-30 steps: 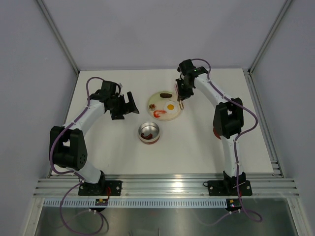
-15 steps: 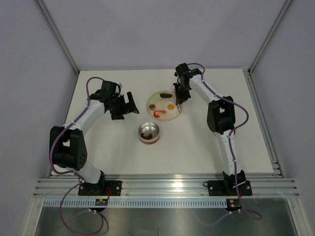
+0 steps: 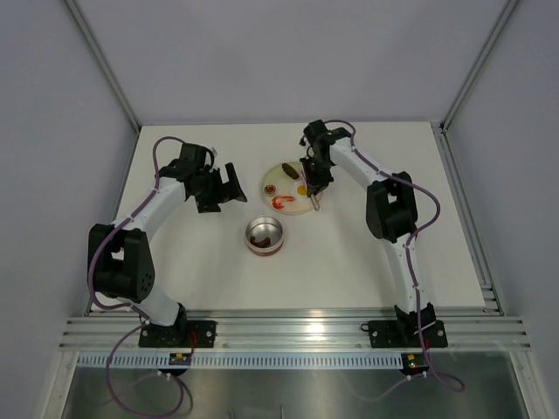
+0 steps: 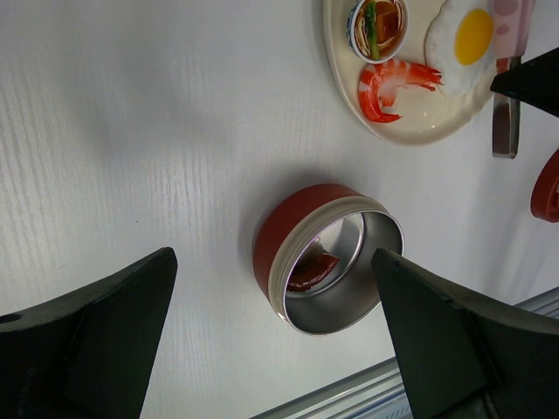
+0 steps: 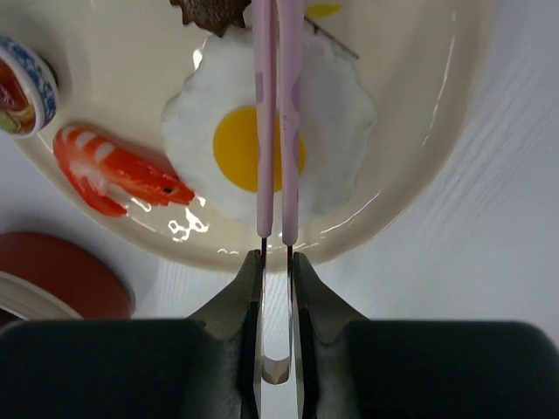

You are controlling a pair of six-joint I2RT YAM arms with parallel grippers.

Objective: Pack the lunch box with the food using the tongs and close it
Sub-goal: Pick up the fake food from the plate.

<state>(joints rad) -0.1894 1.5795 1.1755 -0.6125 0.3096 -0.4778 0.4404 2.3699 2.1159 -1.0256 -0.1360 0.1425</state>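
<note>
The lunch box tin (image 4: 327, 257) stands open on the desk (image 3: 192, 262) with one dark reddish piece (image 4: 313, 266) lying inside it, so I judge the packing begun but far from done. Its red lid (image 4: 548, 185) is off and lies on the desk well to the right of the tin; in the overhead view the right arm hides it.

Just beyond the tin and a little right sits the plate (image 5: 419, 148), which carries the rest of the food:
- a fried egg (image 5: 341, 122)
- a shrimp (image 4: 389, 83)
- a small blue-rimmed bowl (image 4: 377, 26)
- a dark brown piece (image 5: 210, 10) at the far side

All of these are left to move.

Beyond the tin, over the plate, the right gripper (image 5: 275, 262) has its jaws clamped narrow on the tongs (image 5: 288, 131). The two pink arms are squeezed almost together and run across the egg. Their tips leave the wrist view near the brown piece, so I cannot tell whether they hold anything.

The left gripper (image 3: 229, 185) hovers to the left of the tin, jaws spread wide and empty. Closing the tin with the lid comes last.
</note>
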